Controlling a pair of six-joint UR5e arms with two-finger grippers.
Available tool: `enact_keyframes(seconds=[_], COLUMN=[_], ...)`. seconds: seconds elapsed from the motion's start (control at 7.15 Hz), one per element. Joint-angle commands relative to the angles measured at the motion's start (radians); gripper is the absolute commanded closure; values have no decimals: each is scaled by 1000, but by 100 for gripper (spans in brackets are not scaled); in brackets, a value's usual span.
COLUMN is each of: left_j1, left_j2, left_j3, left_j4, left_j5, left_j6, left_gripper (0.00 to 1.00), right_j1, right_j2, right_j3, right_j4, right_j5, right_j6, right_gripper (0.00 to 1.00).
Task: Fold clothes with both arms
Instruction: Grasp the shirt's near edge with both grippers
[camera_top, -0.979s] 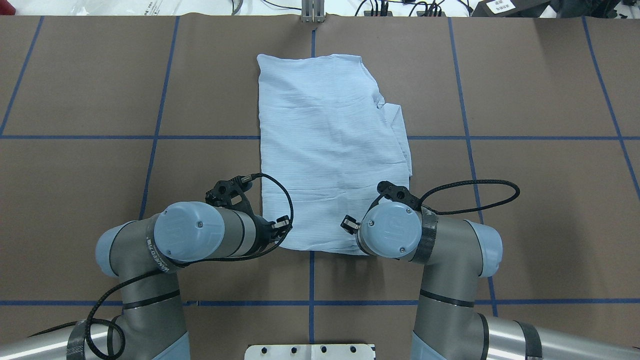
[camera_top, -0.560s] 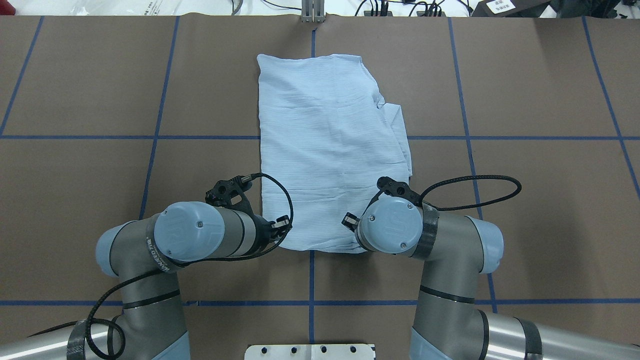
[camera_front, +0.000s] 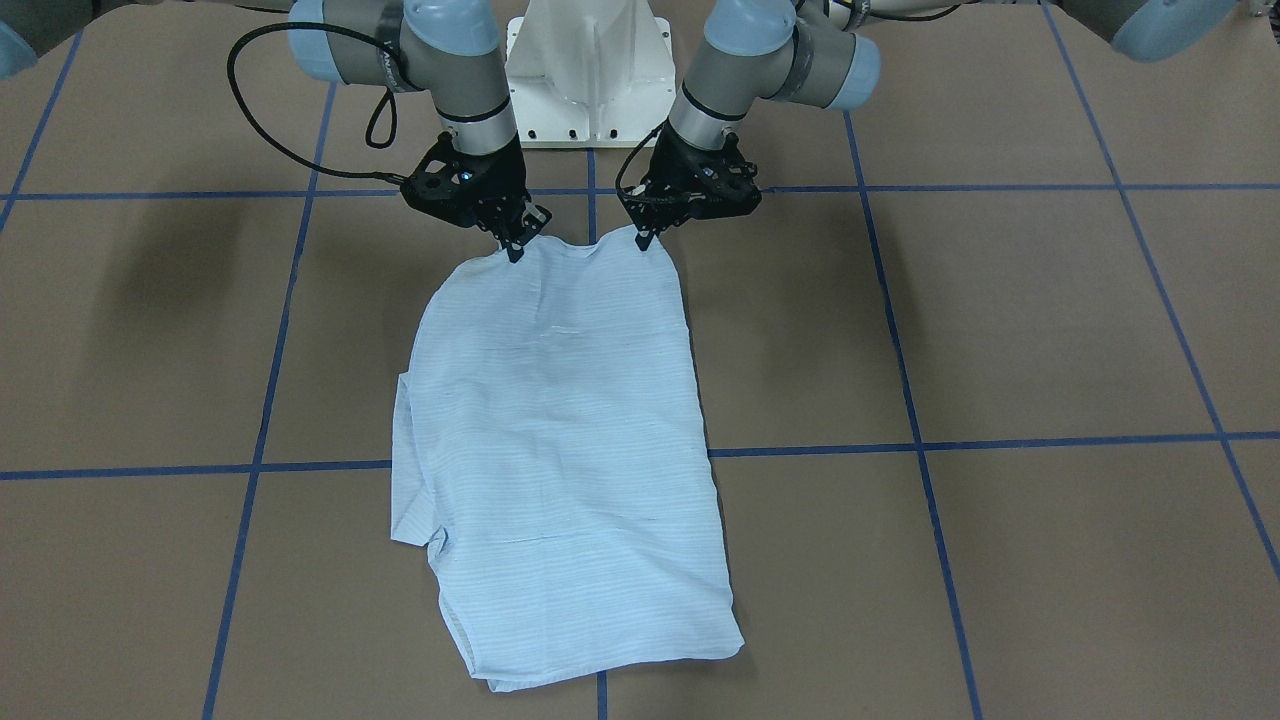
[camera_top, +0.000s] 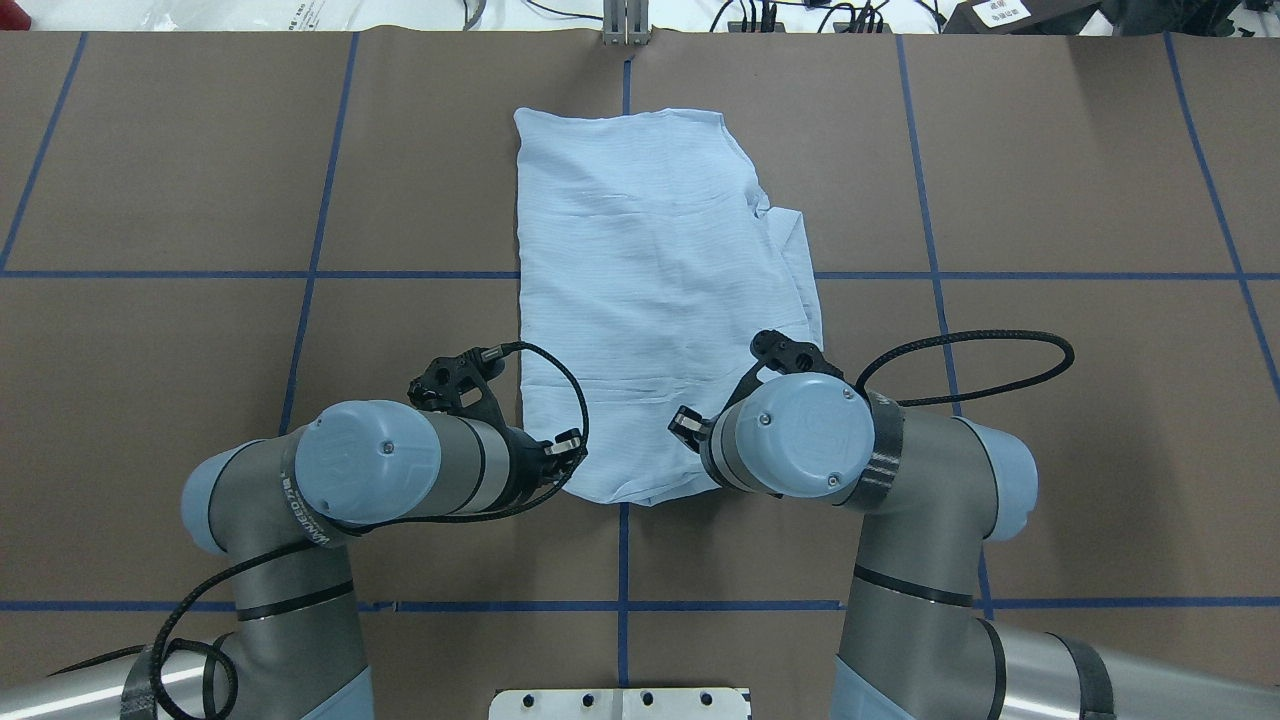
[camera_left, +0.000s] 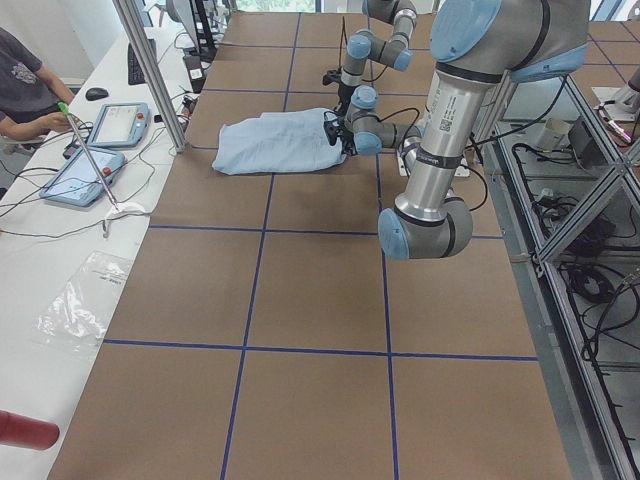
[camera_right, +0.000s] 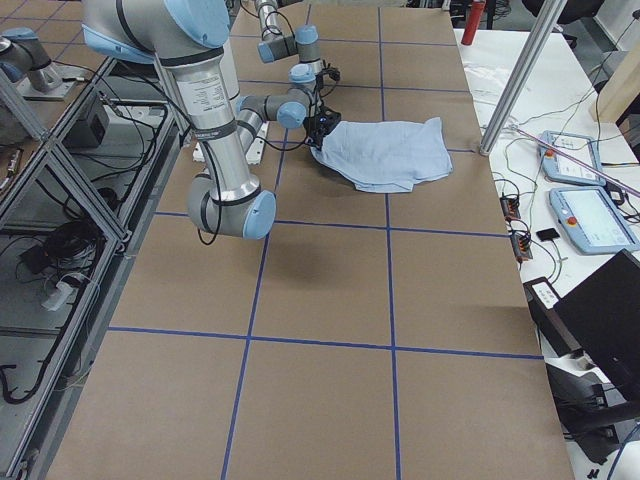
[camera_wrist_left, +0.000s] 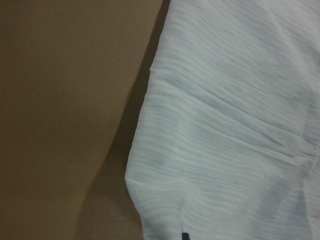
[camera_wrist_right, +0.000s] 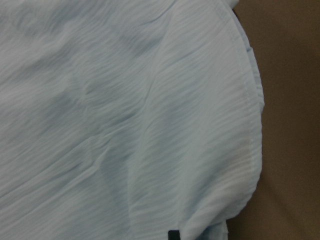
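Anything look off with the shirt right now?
Yes: a lower layer of the shirt sticks out past its side edge on the robot's right, so that side is stepped, not straight. Nothing else stands out.

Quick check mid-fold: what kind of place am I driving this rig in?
Most likely a robotics lab workcell: the table under the shirt is papered brown with a blue tape grid, teach pendants lie on a side bench, and aluminium framing stands beside it.
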Motion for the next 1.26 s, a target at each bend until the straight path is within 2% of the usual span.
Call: enact_keyframes(seconds=[0.0, 0.14, 0.28, 0.56, 0.7, 0.98, 1.12], left_j1=[7, 14, 45, 105, 120, 101, 67], left_j2=[51, 58, 58, 59, 59, 61, 59], left_j3=[-123, -204, -249, -278, -303, -350, -346], left_j4=[28, 104, 154, 179, 205, 255, 258], left_j5=[-7, -52, -74, -80, -82, -148, -148], left_j6=[1, 1, -3, -17, -19, -14, 0], left_gripper=[100, 100, 100, 100, 100, 100, 100], right_j1=[2, 2, 2, -7, -27, -25, 23], right_j2=[-28, -43, -51, -67, -67, -57, -59], right_j3=[73, 115, 152, 210, 219, 210, 204], right_j4=[0, 0, 1, 3, 3, 3, 3], right_j5=[51, 78, 146, 300, 307, 304, 307], right_j6=[2, 2, 2, 10, 16, 15, 6], right_gripper=[100, 100, 100, 100, 100, 100, 100])
